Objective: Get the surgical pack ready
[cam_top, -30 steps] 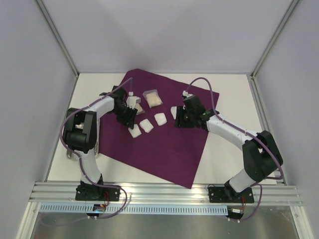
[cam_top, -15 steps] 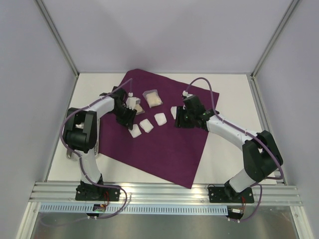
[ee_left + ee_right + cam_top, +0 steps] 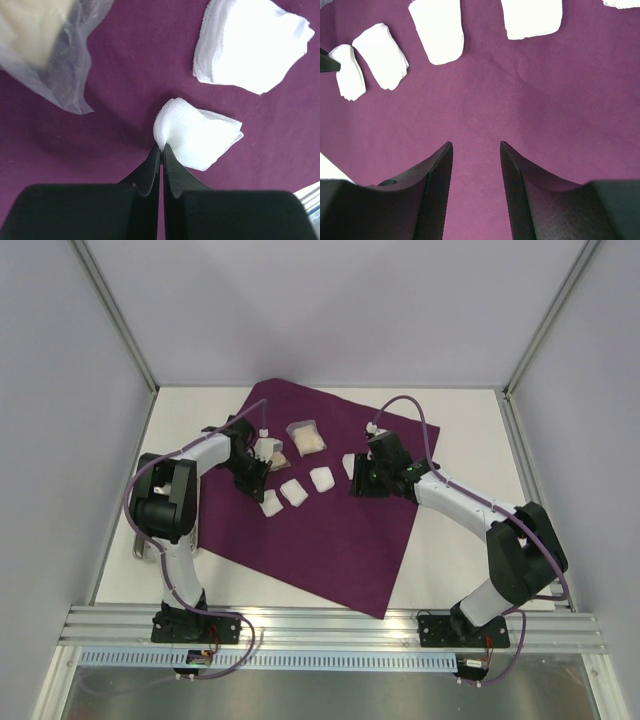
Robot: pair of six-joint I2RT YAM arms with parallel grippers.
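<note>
- Left gripper is now closing to a thin slit. A second ago and half a second ago it was standing about half open.
- Its tips are pinching the near edge of the small gauze pad, which is bunching up slightly at the pinch.
- In the top view that pad is the leftmost of the row, and it is not sitting visibly elsewhere than before.
- Left arm is sitting a touch differently at the shoulder and elbow. The gripper is staying over the same spot on the cloth.
- Right gripper is showing no change. It is hovering with a medium gap between the fingers, holding nothing, with bare purple cloth under it.
- Surgical pack is lying spread flat as one big purple sheet on the table, rotated so a corner is pointing toward the arm bases. It is lying the same as in the earlier frames.
- Three other gauze pads are lying in a row on the sheet between the two grippers, unmoved.
- Clear plastic pouch is lying on the sheet beyond the row.
- Second pouch is lying just beside the left gripper, its contents showing as pale and blurred.
</note>
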